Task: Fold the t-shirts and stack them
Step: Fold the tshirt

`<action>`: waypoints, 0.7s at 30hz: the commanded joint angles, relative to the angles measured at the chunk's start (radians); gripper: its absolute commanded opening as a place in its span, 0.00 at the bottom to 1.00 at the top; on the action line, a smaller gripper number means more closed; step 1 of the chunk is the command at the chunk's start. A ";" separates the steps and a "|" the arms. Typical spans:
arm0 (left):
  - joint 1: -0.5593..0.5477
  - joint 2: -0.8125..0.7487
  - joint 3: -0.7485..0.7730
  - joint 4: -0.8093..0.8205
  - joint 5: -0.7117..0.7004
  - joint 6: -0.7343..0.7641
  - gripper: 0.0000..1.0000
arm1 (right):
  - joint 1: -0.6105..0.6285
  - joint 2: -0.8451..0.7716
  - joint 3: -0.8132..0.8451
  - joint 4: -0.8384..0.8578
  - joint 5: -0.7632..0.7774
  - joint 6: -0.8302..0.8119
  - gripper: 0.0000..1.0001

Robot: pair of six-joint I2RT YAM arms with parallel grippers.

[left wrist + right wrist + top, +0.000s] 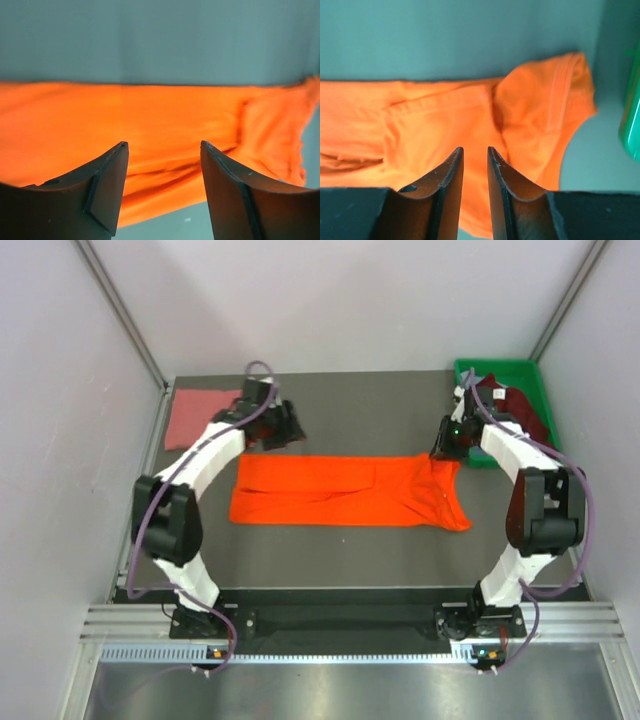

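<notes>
The bright orange t-shirt lies as a long flat band across the middle of the table, with its sleeve end at the right. My left gripper hovers just beyond the shirt's far edge; its jaws stand partly open and empty over the cloth. My right gripper is over the shirt's far right corner; its jaws stand a narrow gap apart with nothing between them, above the sleeve area. The salmon pink shirt lies folded at the far left. The dark maroon shirt lies in the green bin. The pale blue-grey shirt shows partly in the green bin.
The green plastic bin stands at the far right corner, close to my right arm; its edge shows in the right wrist view. Grey walls enclose the table on the left, right and back.
</notes>
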 commanded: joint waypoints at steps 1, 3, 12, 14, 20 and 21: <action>0.130 -0.093 -0.114 -0.137 -0.008 0.092 0.63 | 0.073 -0.091 -0.032 -0.023 0.052 0.068 0.26; 0.161 -0.098 -0.140 -0.184 -0.051 0.145 0.62 | 0.109 -0.082 -0.043 -0.015 0.055 0.079 0.24; 0.241 -0.147 -0.277 -0.209 -0.240 0.267 0.60 | 0.129 -0.033 -0.147 0.070 0.032 0.122 0.20; 0.241 -0.144 -0.282 -0.241 -0.275 0.291 0.60 | 0.129 -0.008 -0.159 0.078 0.030 0.120 0.20; 0.241 -0.169 -0.317 -0.223 -0.332 0.319 0.60 | 0.126 0.023 -0.167 0.110 0.026 0.123 0.19; 0.241 -0.167 -0.317 -0.221 -0.335 0.327 0.60 | 0.123 0.024 -0.166 0.112 0.023 0.120 0.19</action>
